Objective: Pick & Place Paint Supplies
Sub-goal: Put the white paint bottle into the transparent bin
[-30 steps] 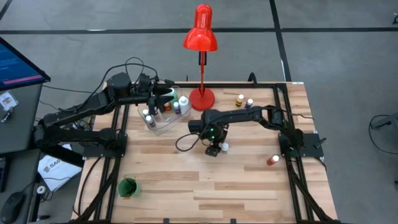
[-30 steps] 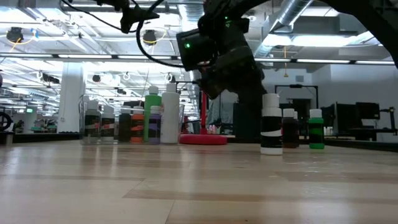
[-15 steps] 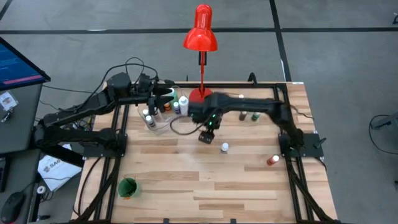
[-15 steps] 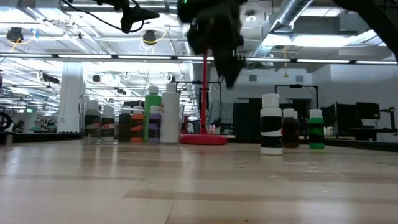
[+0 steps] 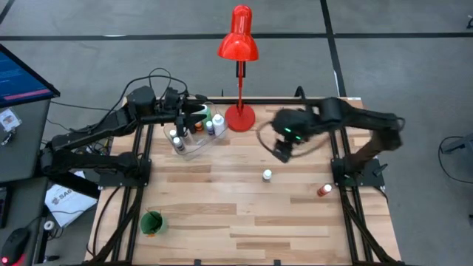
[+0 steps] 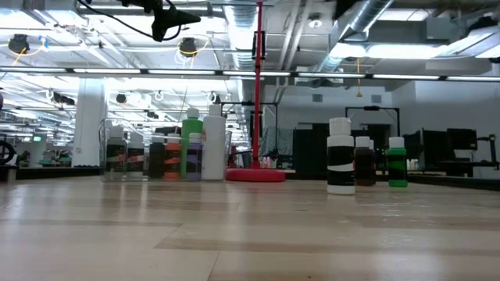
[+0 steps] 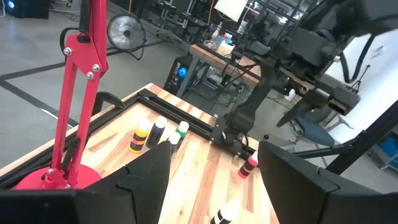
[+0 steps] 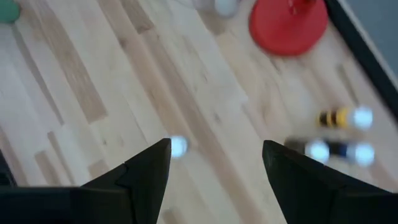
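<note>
A white-capped paint bottle point(image 5: 267, 175) stands alone on its base at the table's middle, seen also in the low view point(image 6: 340, 156). My right gripper point(image 5: 281, 153) hangs open and empty high above the table, to the far right of that bottle; its wrist view point(image 8: 216, 146) looks down on the white cap point(image 8: 178, 147). My left gripper point(image 5: 203, 117) waits open and empty over a clear box point(image 5: 186, 146) that holds several paint bottles point(image 5: 209, 125). A red bottle point(image 5: 323, 191) stands near the right edge. No brushes show.
The red desk lamp's base point(image 5: 239, 117) stands at the far middle. Yellow, dark and green bottles point(image 7: 158, 132) stand by the far right rail, hidden under my right arm in the high view. A green cup point(image 5: 151, 222) sits near the front left corner.
My right gripper has risen steeply from beside the white-capped bottle, gone toward the table's right and far edges and tipped to point more steeply down. It has left the low view through the top. The bottle stands where it was.
</note>
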You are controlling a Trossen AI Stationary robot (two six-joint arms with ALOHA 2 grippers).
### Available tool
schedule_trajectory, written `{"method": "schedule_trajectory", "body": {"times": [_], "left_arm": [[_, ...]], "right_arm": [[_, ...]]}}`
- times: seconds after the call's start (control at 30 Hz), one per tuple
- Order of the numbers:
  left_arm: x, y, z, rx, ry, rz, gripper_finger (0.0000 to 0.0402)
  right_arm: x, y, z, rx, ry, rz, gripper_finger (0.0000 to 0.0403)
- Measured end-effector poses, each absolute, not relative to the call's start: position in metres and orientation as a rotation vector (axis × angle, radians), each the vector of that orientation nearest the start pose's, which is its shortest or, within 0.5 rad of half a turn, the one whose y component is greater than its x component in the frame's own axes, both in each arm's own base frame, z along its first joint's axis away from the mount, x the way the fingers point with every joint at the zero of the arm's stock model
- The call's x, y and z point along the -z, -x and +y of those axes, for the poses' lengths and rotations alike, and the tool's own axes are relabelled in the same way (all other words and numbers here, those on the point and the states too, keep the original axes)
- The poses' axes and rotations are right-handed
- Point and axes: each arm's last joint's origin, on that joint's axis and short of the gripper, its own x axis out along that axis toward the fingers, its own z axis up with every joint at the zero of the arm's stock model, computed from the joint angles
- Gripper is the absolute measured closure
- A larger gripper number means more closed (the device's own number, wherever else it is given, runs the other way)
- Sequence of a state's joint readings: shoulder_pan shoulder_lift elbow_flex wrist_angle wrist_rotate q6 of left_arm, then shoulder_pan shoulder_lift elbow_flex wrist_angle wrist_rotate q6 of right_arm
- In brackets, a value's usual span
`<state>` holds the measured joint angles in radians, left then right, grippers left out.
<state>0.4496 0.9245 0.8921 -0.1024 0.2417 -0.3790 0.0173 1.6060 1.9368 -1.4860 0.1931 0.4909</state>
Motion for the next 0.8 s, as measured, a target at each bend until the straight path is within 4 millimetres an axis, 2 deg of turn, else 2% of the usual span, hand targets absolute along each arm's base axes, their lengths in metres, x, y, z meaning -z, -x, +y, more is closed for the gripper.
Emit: {"method": "schedule_trajectory", "body": {"times": [0.13, 0.27, 0.4, 0.57, 0.8], "left_arm": [[-0.353, -0.186, 0.082, -0.23, 0.423, 0.086, 0.017], [-0.353, -0.186, 0.082, -0.23, 0.422, 0.086, 0.017], [-0.353, -0.186, 0.082, -0.23, 0.422, 0.086, 0.017], [-0.353, -0.186, 0.082, -0.231, 0.423, 0.087, 0.017], [-0.353, -0.186, 0.082, -0.23, 0.423, 0.086, 0.017]], "right_arm": [[-0.399, -0.245, 0.018, 0.476, -0.371, 1.105, 0.0154], [-0.361, -0.226, 0.04, 0.462, -0.38, 1.12, 0.0154], [-0.321, -0.217, 0.057, 0.386, -0.417, 1.041, 0.0154], [-0.272, -0.217, 0.071, 0.322, -0.446, 0.939, 0.0154], [-0.201, -0.218, 0.075, 0.342, -0.387, 0.95, 0.0154]]}}
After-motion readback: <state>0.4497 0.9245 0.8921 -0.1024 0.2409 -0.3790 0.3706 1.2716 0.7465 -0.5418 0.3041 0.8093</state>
